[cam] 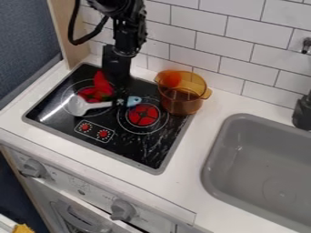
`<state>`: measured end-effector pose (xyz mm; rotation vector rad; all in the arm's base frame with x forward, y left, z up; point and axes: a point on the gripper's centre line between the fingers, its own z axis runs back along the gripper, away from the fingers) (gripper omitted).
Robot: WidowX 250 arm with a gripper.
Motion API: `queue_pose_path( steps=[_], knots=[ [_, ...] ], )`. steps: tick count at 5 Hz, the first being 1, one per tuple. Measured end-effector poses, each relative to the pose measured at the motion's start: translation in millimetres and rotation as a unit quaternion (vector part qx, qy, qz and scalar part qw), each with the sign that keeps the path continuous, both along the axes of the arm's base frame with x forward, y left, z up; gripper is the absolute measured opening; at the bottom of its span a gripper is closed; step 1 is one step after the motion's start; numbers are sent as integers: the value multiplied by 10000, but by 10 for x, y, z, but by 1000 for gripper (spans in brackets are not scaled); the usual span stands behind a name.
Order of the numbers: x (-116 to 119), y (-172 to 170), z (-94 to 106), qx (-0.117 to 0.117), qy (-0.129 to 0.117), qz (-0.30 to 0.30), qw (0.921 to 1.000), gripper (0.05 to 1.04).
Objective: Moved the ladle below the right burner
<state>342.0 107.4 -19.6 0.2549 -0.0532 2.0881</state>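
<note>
Your pincer sits over the ladle's handle, the ladle lying across the stove.
The black two-finger pincer (pixel 120 98) hangs at the handle near its light-blue end, a sensible place to lift from; whether it is pinching or spread, you cannot tell. The white plastic ladle (pixel 77 106) has its bowl left of the pincer, by the red-marked left burner (pixel 90 94), and its blue end just right. The red right burner (pixel 142 114) is right of the pincer and nearer the camera, so you likely need to carry the ladle that way, past it. Keep clear of the clear amber pot (pixel 182 96) farther right and the red pointed toy (pixel 102 82) on the left: the long handle could knock either if it swings.
</note>
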Motion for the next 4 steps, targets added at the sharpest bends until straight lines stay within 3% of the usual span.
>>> queue_pose_path(
  steps=[2, 3, 4],
  knots=[
    [-179, -88, 282, -183, -211, -633, 9976, 298],
    [-286, -201, 425, -214, -304, -1267, 9912, 298],
    [-375, -404, 507, -167, -354, -2227, 9741, 298]
  ],
)
